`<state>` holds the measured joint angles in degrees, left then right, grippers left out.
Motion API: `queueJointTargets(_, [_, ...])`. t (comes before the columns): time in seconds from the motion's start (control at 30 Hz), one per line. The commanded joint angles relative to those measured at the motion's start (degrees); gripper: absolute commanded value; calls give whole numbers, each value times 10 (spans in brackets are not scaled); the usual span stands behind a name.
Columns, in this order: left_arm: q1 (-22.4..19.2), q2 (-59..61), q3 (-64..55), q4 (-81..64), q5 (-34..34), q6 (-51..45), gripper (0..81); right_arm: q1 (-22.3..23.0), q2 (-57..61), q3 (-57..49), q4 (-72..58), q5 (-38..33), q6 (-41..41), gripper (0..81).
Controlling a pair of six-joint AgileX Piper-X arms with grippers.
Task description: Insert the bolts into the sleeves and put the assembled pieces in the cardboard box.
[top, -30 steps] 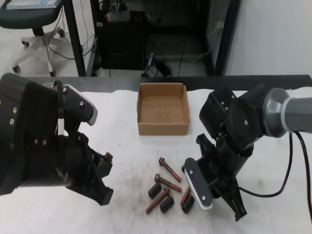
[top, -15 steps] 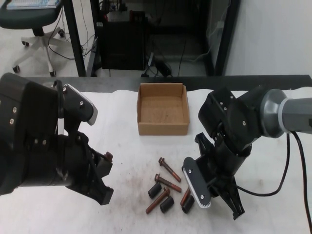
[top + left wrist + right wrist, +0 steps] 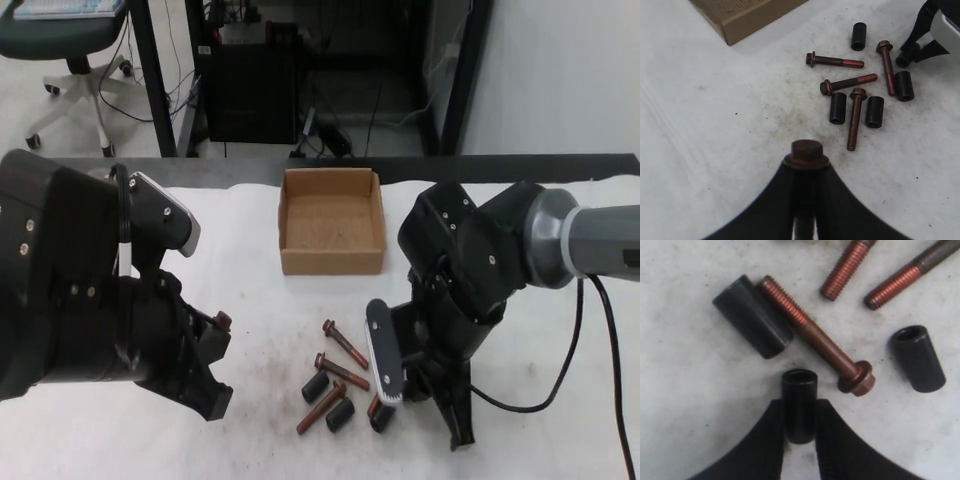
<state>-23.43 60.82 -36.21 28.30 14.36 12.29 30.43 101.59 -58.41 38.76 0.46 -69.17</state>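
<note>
bolts (image 3: 847,84) lay loose in a cluster with black sleeves (image 3: 838,107) on the white bench cover (image 3: 250,300), in front of the cardboard box (image 3: 332,262) and apart from it. the left gripper (image 3: 806,172) hung beside the cluster, jaws narrow, clamped on a single bolt (image 3: 806,150) whose hex head stuck out past the tips. the right gripper (image 3: 799,432) sat low at the cluster, jaws narrow, pinching a single sleeve (image 3: 799,390) just beside a loose bolt's head.
</note>
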Motion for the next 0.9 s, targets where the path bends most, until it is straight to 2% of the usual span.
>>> queueJointTargets(0.0, [-2,-8,-2,-7,-3,2,3,3,27,9,-18,-13,49,186])
queueJointTargets(0.27, [-2,-8,-2,-7,-3,2,3,3,27,9,-14,-13,60,194])
queueJointTargets(0.43, [-2,-8,-2,-7,-3,2,3,3,27,9,-12,-13,106,351])
queueJointTargets(0.47, [-2,-8,-2,-7,-3,2,3,3,27,9,-12,-13,106,360])
queueJointTargets(0.67, [-2,-8,-2,-7,-3,2,3,3,27,9,-16,-13,105,355])
queueJointTargets(0.87, [-2,-8,-2,-7,-3,2,3,3,27,9,-16,-13,105,290])
